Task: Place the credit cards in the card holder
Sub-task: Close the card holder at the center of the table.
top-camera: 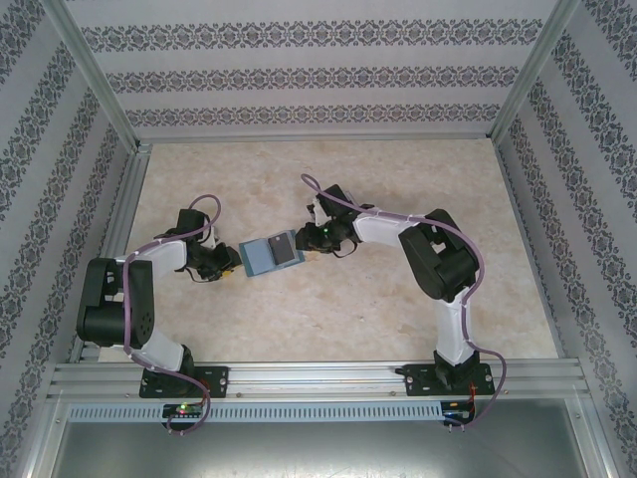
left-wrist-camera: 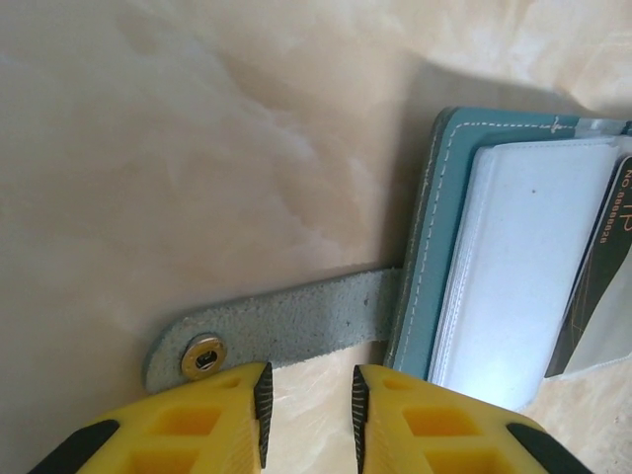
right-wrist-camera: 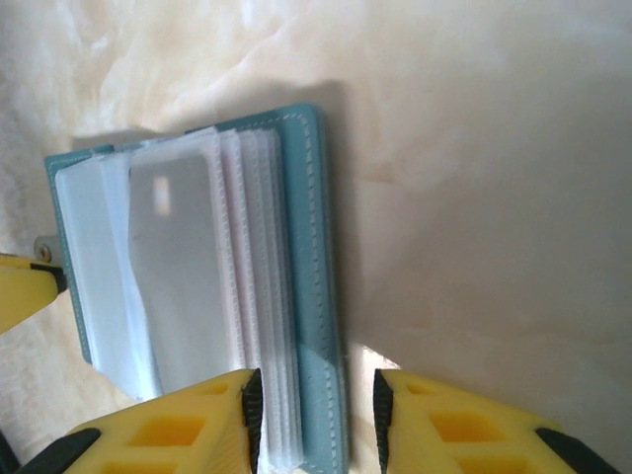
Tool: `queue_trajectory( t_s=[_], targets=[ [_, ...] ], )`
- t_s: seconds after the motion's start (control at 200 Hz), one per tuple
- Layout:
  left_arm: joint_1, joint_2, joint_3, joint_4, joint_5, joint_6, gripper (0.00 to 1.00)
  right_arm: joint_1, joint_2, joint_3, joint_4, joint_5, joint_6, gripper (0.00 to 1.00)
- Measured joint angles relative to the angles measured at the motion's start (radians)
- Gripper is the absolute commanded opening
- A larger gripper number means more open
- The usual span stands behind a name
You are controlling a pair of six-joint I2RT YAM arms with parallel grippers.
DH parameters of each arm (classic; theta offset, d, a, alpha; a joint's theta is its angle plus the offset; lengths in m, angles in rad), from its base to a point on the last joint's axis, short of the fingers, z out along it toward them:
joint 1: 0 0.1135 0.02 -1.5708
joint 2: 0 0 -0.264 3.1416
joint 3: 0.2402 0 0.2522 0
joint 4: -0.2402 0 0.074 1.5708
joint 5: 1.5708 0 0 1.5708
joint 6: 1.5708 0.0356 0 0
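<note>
**Top view.** Item: card holder (top-camera: 272, 254), teal, lying open and flat on the tabletop (top-camera: 348, 179) between the two tools. The left tool (top-camera: 224, 267) sits just off its strap side and the right tool (top-camera: 311, 239) at the opposite cover. Probable reason: with a tool at each end, the book is to be folded shut.

**Left wrist view.** Left tool (left-wrist-camera: 308, 380): jaws parted with only bare tabletop between them, so released. The strap tab (left-wrist-camera: 286, 321) lies just ahead of the fingertips, and its snap stud (left-wrist-camera: 201, 355) is right beside one finger. The holder's cover is ahead and to the right, with clear sleeves (left-wrist-camera: 523, 257) fanned on it and a dark credit card (left-wrist-camera: 592, 286) lodged in one. Judged: the strap serves as the handle for steadying the holder.

**Right wrist view.** Right tool (right-wrist-camera: 316, 390): jaws apart, astride the cover's stitched edge. No pinch is visible, so it is reckoned released. A grey card (right-wrist-camera: 178, 267) is seated in the uppermost sleeve, ahead and left of the tool.
</note>
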Motion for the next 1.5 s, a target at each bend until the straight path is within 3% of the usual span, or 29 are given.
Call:
queue_trajectory(
  t_s=[0.375,0.989,1.499],
  targets=[
    [0.000,0.016,-0.007,0.032,0.027,-0.007,0.24,0.003,0.042,0.030,0.011,-0.080,0.010,0.38],
    [0.001,0.017,-0.016,0.057,0.048,-0.023,0.24,0.012,0.018,0.036,0.099,-0.194,0.079,0.38],
    [0.001,0.038,-0.019,0.101,0.082,-0.031,0.24,0.102,0.075,0.190,0.142,-0.286,0.136,0.38]
  ],
)
